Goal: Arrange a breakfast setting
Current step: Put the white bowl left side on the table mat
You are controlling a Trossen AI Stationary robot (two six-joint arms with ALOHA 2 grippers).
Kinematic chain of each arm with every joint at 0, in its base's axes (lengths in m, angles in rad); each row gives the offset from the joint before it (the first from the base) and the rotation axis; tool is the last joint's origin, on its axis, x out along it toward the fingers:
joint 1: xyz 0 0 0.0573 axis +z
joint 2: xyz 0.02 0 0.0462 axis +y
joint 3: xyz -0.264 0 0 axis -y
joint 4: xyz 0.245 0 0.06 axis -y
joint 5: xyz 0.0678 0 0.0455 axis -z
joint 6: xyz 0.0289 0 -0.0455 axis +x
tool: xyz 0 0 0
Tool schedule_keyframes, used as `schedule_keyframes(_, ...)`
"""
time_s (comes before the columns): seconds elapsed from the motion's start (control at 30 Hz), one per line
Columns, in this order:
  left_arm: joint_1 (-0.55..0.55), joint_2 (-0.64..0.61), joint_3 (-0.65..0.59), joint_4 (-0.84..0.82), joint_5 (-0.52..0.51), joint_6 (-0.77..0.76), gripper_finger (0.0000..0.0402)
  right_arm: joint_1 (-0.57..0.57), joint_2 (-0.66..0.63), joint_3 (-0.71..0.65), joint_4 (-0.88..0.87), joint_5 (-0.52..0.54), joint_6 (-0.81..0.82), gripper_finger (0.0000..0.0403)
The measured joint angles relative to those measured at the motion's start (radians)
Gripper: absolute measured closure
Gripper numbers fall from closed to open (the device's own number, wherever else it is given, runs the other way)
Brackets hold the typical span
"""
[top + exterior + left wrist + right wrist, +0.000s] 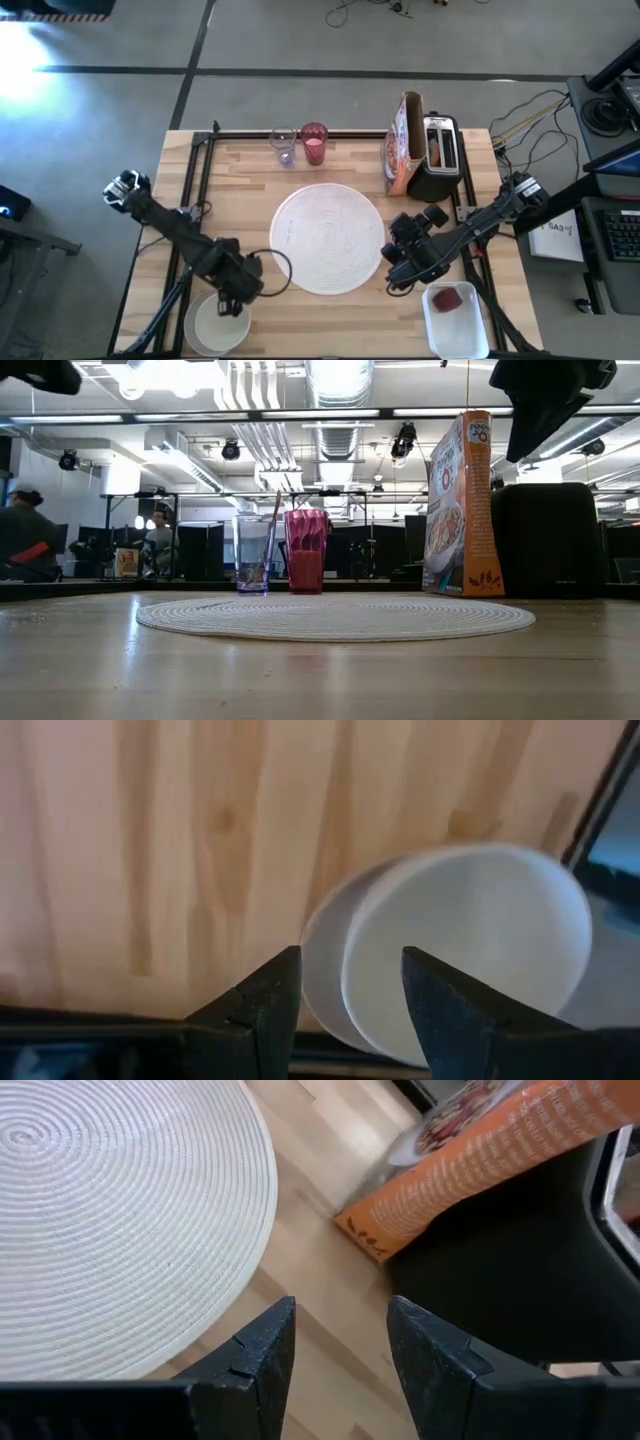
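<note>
Bowl (216, 325) at table's (240, 190) near edge

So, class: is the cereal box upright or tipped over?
Upright. The cereal box stands on its narrow base beside the toaster, behind the placemat.

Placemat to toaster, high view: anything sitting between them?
Yes. In the high view the orange cereal box stands between the placemat and the toaster, right against the toaster. The right gripper hovers nearer, beside the mat.
</note>
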Motion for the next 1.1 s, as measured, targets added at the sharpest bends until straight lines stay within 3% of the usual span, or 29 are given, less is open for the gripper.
schedule_keyframes(0.17, -0.030, 0.000, -0.065, 0.028, 0.018, -0.028, 0.0244, 0.001, 0.000, 0.000, 0.012, -0.017, 0.004, 0.0253)
schedule_keyframes(0.4, -0.092, 0.001, -0.203, 0.193, 0.071, -0.054, 0.0244, 0.001, 0.000, 0.000, 0.023, -0.026, 0.016, 0.0262)
schedule_keyframes(0.63, -0.139, 0.004, -0.275, 0.199, 0.020, -0.121, 0.0244, 0.002, 0.000, 0.000, 0.043, -0.078, 0.014, 0.0262)
schedule_keyframes(0.83, -0.141, 0.015, -0.302, 0.312, 0.017, -0.128, 0.0245, 0.002, 0.000, 0.000, 0.049, -0.079, -0.005, 0.0268)
schedule_keyframes(1.1, -0.141, 0.016, -0.312, 0.370, 0.017, -0.158, 0.0300, 0.002, 0.000, 0.000, 0.063, -0.079, -0.039, 0.0271)
